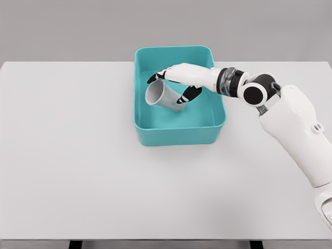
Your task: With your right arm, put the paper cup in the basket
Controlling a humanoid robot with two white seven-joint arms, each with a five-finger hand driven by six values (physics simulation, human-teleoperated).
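A grey paper cup [162, 97] is tilted on its side over the inside of the teal basket [179, 134], its open mouth facing left. My right hand [174, 85] reaches in from the right above the basket, with its black-tipped fingers [190, 95] curled around the cup's body. Whether the cup touches the basket floor cannot be told. The basket stands at the back middle of the white table [78, 166].
My right arm [290, 119] stretches from the lower right edge across the table's right side to the basket. Grey wall lies behind the table's far edge.
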